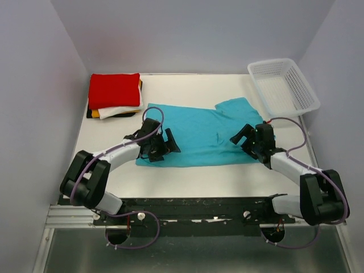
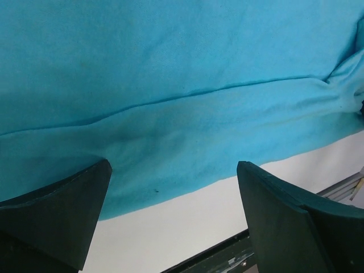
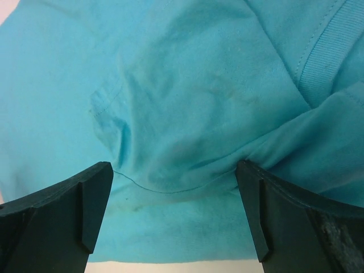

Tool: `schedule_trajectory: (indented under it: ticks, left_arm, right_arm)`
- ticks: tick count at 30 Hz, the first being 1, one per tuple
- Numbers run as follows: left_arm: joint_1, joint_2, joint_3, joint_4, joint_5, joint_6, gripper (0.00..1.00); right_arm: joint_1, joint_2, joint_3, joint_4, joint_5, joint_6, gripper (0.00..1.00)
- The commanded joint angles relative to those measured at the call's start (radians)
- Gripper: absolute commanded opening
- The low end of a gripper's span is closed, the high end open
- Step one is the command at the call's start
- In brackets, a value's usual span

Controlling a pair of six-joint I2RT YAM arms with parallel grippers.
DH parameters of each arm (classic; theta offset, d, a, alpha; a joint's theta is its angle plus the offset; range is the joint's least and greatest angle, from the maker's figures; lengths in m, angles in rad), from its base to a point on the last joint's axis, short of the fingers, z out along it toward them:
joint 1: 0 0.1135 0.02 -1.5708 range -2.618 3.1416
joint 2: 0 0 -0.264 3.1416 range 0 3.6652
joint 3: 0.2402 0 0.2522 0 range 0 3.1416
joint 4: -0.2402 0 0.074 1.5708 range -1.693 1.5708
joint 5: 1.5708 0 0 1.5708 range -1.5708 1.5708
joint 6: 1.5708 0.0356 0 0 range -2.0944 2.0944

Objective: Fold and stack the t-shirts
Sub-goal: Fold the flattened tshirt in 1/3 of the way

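Bench (image 1: 187, 179): turquoise shirt (image 1: 199, 133) spread flat mid-frame, one sleeve toward upper right. Folded stack upper left, red shirt (image 1: 114, 90) on top, white shirt (image 1: 122, 110) under it, orange and black edges below. White mesh basket (image 1: 305, 83) upper right, bare mesh bottom showing. Both arms reach in from the bottom, elbows out. Left tool (image 1: 162, 147) wide, low over the shirt's lower-left hem. Right tool (image 1: 244, 140) wide, low over cloth near the collar. Neither grips.

Overhead view; both wrist close-ups on t-shirt (image 1: 196, 139)
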Motion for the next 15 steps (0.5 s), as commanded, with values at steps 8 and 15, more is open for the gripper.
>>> schedule_trajectory:
  ticks: [8, 15]
  left_arm:
    - [-0.137, -0.368, -0.345, -0.098, -0.103, -0.152, 0.99]
    - [-0.166, -0.57, -0.334, -0.227, -0.173, -0.153, 0.98]
  right_arm:
    - [0.005, -0.358, -0.223, -0.416, -0.097, 0.117, 1.0]
    - [0.009, -0.601, -0.163, -0.538, 0.001, 0.084, 1.0]
